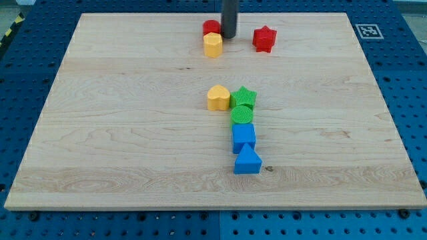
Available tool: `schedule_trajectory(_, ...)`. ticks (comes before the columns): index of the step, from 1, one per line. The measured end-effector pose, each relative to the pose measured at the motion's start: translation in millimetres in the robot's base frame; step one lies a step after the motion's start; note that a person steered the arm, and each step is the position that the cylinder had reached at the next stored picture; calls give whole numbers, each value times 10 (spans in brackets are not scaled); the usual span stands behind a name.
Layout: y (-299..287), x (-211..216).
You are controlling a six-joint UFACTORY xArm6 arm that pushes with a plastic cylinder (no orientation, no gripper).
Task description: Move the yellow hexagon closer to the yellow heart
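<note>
My tip (228, 36) rests near the table's (100, 133) top edge, just right of the yellow hexagon (213, 45) and a red block (211, 27). The yellow heart (217, 98) lies mid-table, well apart. There is no hand here, only the rod.

My tip (228, 36), upright, top centre

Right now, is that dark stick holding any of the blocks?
No, nothing is held. My tip can only push; it sits just right of the yellow hexagon and a red block at the view's top.
</note>
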State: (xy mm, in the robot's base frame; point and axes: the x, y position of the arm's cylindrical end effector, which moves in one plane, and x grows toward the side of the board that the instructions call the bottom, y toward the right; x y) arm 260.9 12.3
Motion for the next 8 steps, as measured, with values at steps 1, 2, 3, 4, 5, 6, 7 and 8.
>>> schedule_trajectory(1, -298, 0)
schedule_trajectory(2, -227, 0)
schedule_trajectory(3, 36, 108)
schedule_trajectory(4, 36, 427)
schedule_trajectory(5, 36, 489)
schedule_trajectory(6, 36, 490)
schedule_trajectory(7, 26, 505)
schedule_trajectory(8, -52, 546)
